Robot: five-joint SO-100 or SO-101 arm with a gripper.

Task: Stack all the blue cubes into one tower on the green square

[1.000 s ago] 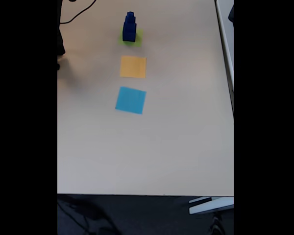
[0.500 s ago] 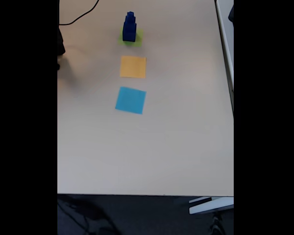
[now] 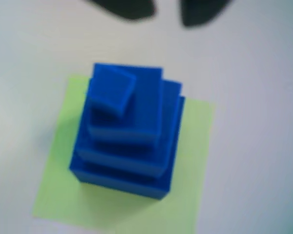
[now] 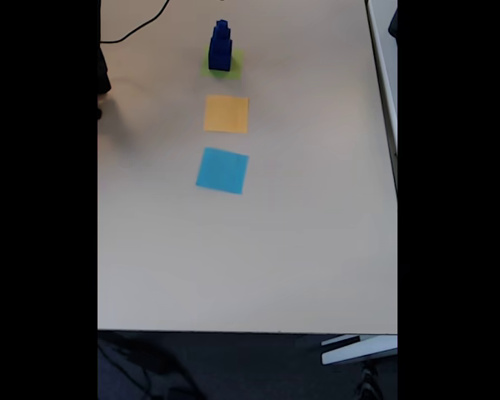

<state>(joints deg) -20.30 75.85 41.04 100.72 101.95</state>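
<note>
Several blue cubes (image 3: 124,131) stand as one tower of graded sizes on the green square (image 3: 190,161), the largest at the bottom. The smallest cube (image 3: 111,90) sits on top, turned a little askew and toward the tower's left corner. In the fixed view the same tower (image 4: 220,43) stands on the green square (image 4: 232,67) at the far end of the table. In the wrist view my gripper (image 3: 166,9) hovers above the tower, its two dark blurred fingertips (image 3: 129,7) apart at the top edge. It is open with nothing between them.
An orange square (image 4: 227,113) and a light-blue square (image 4: 222,170) lie in a row in front of the green one. A black cable (image 4: 133,29) runs along the top left. The table edge (image 4: 247,332) is at the bottom, with dark floor below.
The tower and squares have not moved. The dark shape at the fixed view's top left edge is still there and the cable there has shifted slightly.
</note>
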